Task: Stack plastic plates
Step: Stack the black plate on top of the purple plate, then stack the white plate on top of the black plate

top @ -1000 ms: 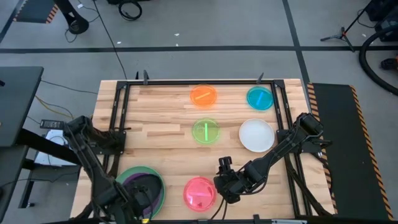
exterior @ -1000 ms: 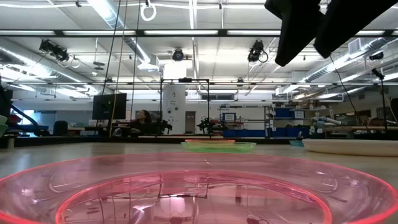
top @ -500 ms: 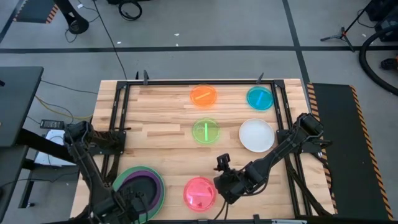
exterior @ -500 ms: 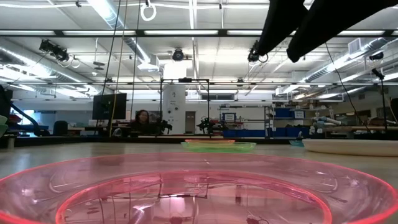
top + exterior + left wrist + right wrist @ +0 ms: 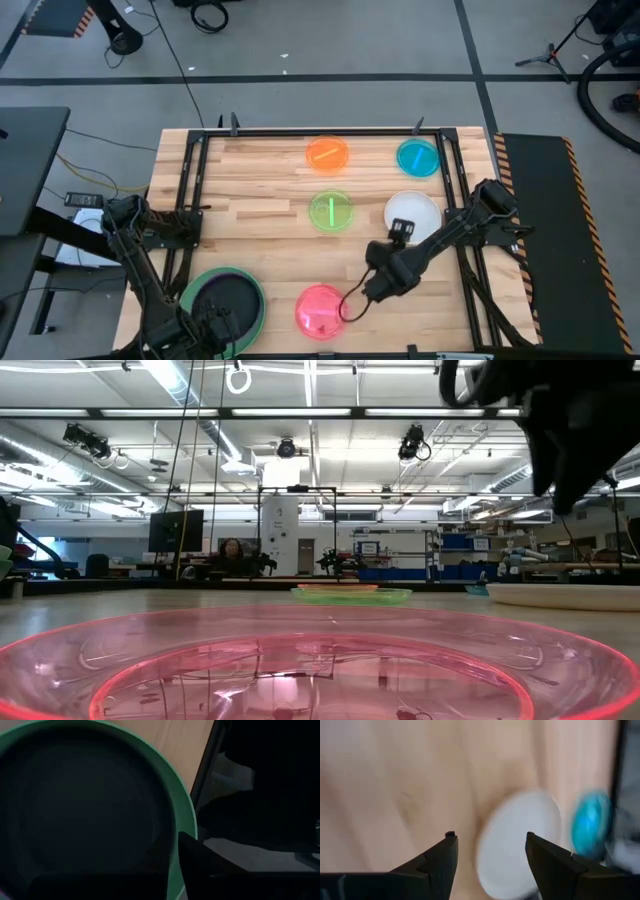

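A black plate [image 5: 222,303] lies inside a large green plate [image 5: 190,290] at the near left; the purple plate is hidden. My left gripper [image 5: 213,328] is over the stack's near edge, and its wrist view shows the green rim [image 5: 175,800] around the black plate [image 5: 80,810]. My right gripper [image 5: 401,227] is open and empty above the table, just left of the white plate [image 5: 415,215], which shows ahead of it [image 5: 520,840]. The pink plate [image 5: 321,310], lime plate [image 5: 330,211], orange plate [image 5: 328,153] and cyan plate [image 5: 418,157] lie flat and apart.
A black metal frame [image 5: 190,180] borders the wooden table on the left, far and right sides. The pink plate [image 5: 320,670] fills the low view's foreground, with my right arm [image 5: 570,430] above it. A person sits far off in the room [image 5: 228,550].
My right gripper has gone from beside the pink plate toward the table's far edge and the white plate, turning to face it. At the near left the black plate has settled onto the stack and now covers the purple plate.
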Robot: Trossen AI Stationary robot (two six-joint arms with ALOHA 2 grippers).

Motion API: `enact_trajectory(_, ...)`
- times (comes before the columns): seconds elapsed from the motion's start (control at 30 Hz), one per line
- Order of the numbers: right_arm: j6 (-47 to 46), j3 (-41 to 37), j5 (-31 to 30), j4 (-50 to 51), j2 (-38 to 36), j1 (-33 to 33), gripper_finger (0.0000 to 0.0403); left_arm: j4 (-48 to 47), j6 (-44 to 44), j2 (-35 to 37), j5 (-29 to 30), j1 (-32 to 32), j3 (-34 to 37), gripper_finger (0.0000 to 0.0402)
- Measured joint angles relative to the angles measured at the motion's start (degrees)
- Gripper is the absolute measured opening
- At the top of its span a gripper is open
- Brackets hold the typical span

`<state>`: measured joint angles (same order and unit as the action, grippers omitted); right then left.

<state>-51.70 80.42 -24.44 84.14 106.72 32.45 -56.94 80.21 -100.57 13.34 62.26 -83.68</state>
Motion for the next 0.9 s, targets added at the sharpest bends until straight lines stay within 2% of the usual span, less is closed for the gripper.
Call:
enact_trajectory(0.13, -2.03, -4.11, 5.91, -0.05, 0.0, -1.79, 0.024, -0.35, 0.2, 0.0, 0.02, 0.0, 0.0, 0.0058)
enact_trajectory(0.33, 0.53, -17.02, 13.98, -16.18, 0.0, -4.4, 0.024, -0.45, 0.15, 0.0, 0.0, 0.02, 0.0, 0.0084)
enact_trajectory(0.43, -2.4, -20.89, 13.35, -19.88, -0.02, -5.63, 0.024, -0.16, -1.08, 0.06, 0.0, 0.07, 0.0, 0.0097)
enact_trajectory(0.6, -6.14, -20.46, 10.69, -15.42, -0.2, -6.41, 0.0233, 3.23, -5.81, 1.98, 0.75, 0.07, -0.02, 0.0107)
enact_trajectory(0.8, -4.96, -16.54, 9.18, -10.1, -0.7, -6.42, 0.0229, 9.12, -21.67, 5.08, 14.03, 0.06, -0.07, 0.0107)
enact_trajectory(0.9, -2.16, -16.6, 7.5, -10.19, -0.68, -6.88, 0.0229, 12.77, -27.94, 5.7, 16.18, -0.38, -0.07, 0.0107)
